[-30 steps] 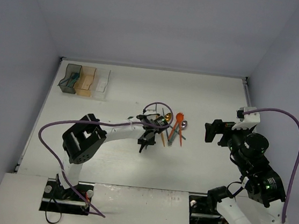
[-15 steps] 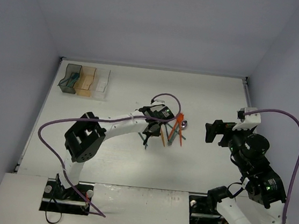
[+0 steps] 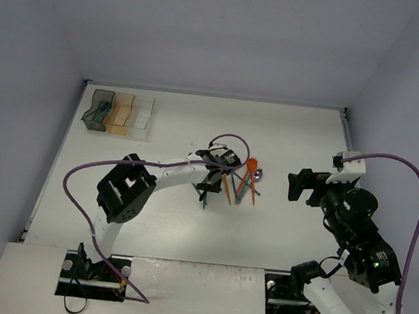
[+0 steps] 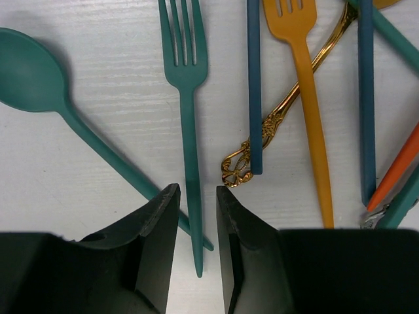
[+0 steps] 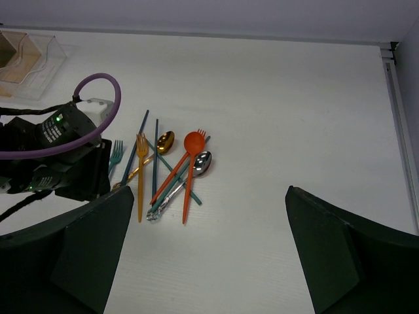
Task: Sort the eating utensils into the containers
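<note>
The eating utensils [image 3: 241,182] lie in a loose pile at mid-table. In the left wrist view a teal fork [image 4: 186,124] lies tines away from me. Its handle runs between the jaws of my left gripper [image 4: 198,216], which is open narrowly with a gap on each side. A teal spoon [image 4: 33,72] crosses under that handle. A gold handle [image 4: 262,131], a yellow fork [image 4: 308,118] and blue sticks [image 4: 254,85] lie to the right. The containers [image 3: 121,113] stand at the far left. My right gripper [image 5: 209,191] hovers wide open and empty, near the orange spoon [image 5: 192,163] and silver spoon [image 5: 201,162].
The dark grey bin [image 3: 98,111] holds something teal. The clear bin [image 5: 39,55] shows in the right wrist view's top left corner. A purple cable [image 3: 226,140] loops over the left wrist. The table's right edge [image 3: 346,131] runs beside the right arm.
My left wrist has shifted slightly away, settling over the left side of the pile. The right arm has not moved.
</note>
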